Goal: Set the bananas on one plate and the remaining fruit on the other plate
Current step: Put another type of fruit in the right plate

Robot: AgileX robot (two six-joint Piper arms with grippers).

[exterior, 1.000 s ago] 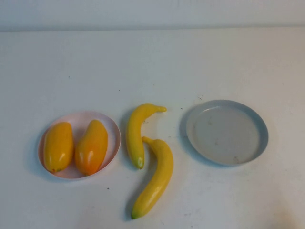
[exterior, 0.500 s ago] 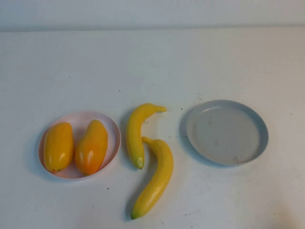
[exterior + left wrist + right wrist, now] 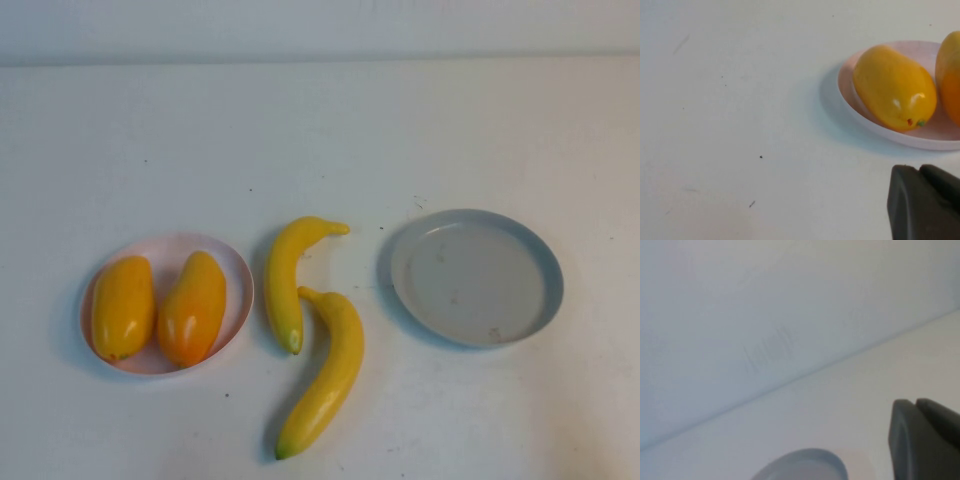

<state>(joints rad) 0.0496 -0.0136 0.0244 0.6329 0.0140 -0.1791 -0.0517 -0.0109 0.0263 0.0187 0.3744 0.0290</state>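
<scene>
Two yellow bananas lie on the table between the plates: one (image 3: 285, 275) with its stem toward the grey-blue plate, the other (image 3: 328, 372) nearer the front, their ends almost touching. Two plump orange-yellow fruits (image 3: 123, 306) (image 3: 192, 306) lie side by side in the pale pink plate (image 3: 235, 275) at the left. The grey-blue plate (image 3: 475, 335) at the right holds nothing. Neither gripper shows in the high view. In the left wrist view my left gripper (image 3: 919, 167) is shut and empty, just short of the pink plate (image 3: 850, 107) and a fruit (image 3: 892, 87). My right gripper (image 3: 915, 401) is shut and empty, raised in the air, clear of the grey-blue plate.
The white table (image 3: 320, 140) stretches to a pale back wall (image 3: 320, 25). Small dark specks mark the tabletop. Nothing else stands on it.
</scene>
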